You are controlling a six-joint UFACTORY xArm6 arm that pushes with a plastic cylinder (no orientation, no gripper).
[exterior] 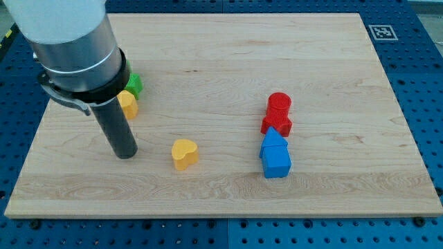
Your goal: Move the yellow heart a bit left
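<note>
The yellow heart (pixel 184 153) lies on the wooden board (pixel 221 62), left of the middle and toward the view's bottom. My tip (pixel 126 153) rests on the board to the left of the heart, about a block's width and a half away, not touching it. A second yellow block (pixel 128 104) sits higher up, just behind the rod and partly hidden by it. A green block (pixel 133 84) lies right above that one, also partly hidden by the arm.
A red cylinder (pixel 279 105) and a red block (pixel 277 124) stand right of the middle. A blue triangle and a blue cube lie just below them, touching the red block. A fiducial tag (pixel 381 32) is at the board's top right corner.
</note>
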